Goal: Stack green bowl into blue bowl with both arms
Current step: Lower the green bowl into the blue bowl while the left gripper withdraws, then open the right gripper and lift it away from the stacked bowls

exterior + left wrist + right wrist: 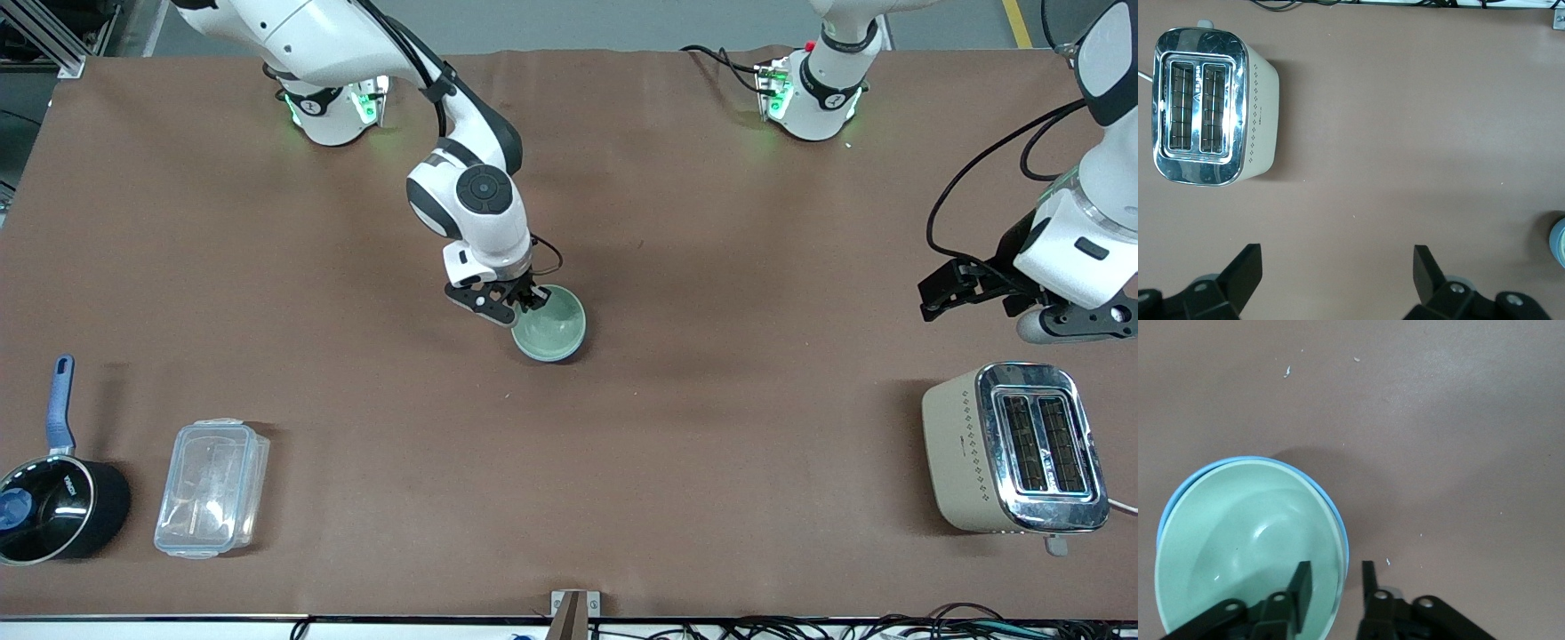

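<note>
The green bowl (549, 325) sits nested inside the blue bowl (576, 347) near the middle of the table. In the right wrist view, only a thin blue rim (1238, 461) shows around the green bowl (1245, 540). My right gripper (526, 299) is open and straddles the rim of the bowls. One finger (1300, 590) is inside the green bowl, and the other is outside, with a gap on both sides. My left gripper (941, 291) is open and empty, in the air over the left arm's end of the table, and it waits there (1338, 273).
A beige and chrome toaster (1013, 449) stands below my left gripper, nearer the front camera. A black saucepan with a blue handle (53, 507) and a clear plastic container (212, 487) sit at the right arm's end, near the front edge.
</note>
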Tool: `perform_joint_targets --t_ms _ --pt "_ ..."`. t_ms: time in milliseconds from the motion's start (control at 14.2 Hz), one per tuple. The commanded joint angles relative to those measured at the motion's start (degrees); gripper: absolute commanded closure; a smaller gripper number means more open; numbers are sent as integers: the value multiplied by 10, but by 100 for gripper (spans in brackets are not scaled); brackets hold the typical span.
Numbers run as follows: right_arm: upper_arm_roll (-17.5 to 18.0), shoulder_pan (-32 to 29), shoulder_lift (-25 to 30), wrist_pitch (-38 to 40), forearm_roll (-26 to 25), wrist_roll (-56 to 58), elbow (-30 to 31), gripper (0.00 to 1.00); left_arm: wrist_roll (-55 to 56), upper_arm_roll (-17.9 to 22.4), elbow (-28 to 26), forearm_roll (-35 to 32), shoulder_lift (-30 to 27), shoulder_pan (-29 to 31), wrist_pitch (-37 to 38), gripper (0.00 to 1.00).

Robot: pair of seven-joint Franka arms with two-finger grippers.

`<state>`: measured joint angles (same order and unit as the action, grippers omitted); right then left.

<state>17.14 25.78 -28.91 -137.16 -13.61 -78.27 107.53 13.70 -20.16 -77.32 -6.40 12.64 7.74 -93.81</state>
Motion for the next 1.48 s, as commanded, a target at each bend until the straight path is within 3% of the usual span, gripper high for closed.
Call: perform_joint_targets --t_ms 0,141,422,633,844,1055,1406 --pt "3 -12 11 5 -16 -15 1 0 -27 5 -7 15 -27 11 8 0" --pt "3 -22 38 41 -16 -12 -9 0 -66 36 -21 16 -52 -4 19 0" --pt "3 -80 129 151 -17 40 -28 0 -115 163 -33 72 -94 -76 74 0" --pt "6 -174 218 218 -12 182 -28 0 -122 179 -82 74 -139 -86 79 0" --pt "-6 -240 272 281 12 357 -43 0 -141 179 -114 74 -163 -86 85 0" --pt "-107 -237 282 386 90 515 -125 0 -150 177 -113 74 -164 -83 90 0" --pt "-213 -237 281 534 127 681 -235 0 -150 175 -110 70 -164 -82 87 0"
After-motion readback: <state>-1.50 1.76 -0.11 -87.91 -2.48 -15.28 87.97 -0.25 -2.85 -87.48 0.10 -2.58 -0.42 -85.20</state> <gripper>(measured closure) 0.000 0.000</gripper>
